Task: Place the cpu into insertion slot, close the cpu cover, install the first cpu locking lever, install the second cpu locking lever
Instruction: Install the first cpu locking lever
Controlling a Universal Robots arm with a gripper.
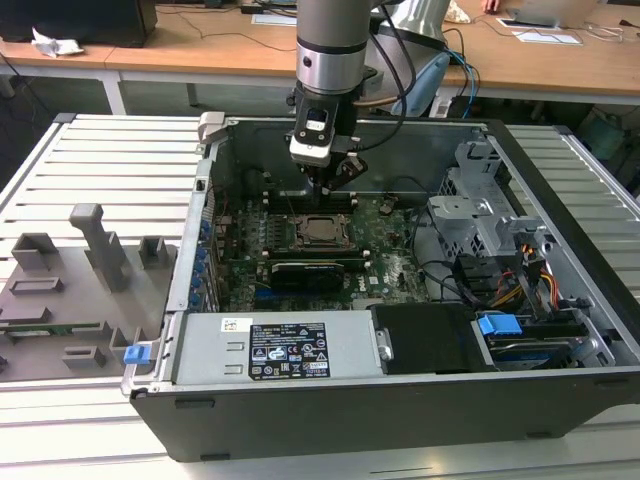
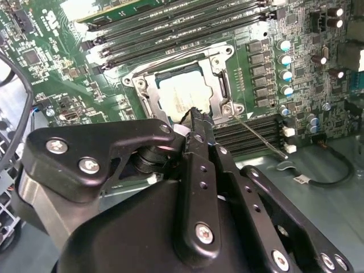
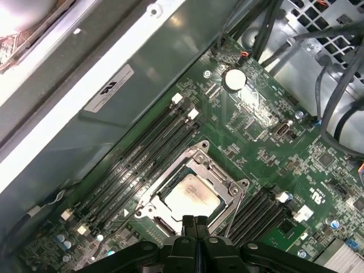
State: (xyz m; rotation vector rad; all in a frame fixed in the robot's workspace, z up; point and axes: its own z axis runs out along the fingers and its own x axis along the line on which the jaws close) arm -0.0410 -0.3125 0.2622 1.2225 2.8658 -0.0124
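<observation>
While silver-grey square cpu (image 3: 190, 196) sits in black-framed insertion slot (image 3: 170, 182) under silver cpu cover (image 3: 224, 176), thin wire lever (image 2: 261, 136) looks unlatched; black gripper (image 3: 194, 219) clenched, empty.

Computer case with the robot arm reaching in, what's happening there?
The arm's gripper, fingers shut, hangs just above the edge of the insertion slot on the green board. The cpu already sits in the slot with the cpu cover lying flat around it. The gripper seems to hold nothing.
</observation>
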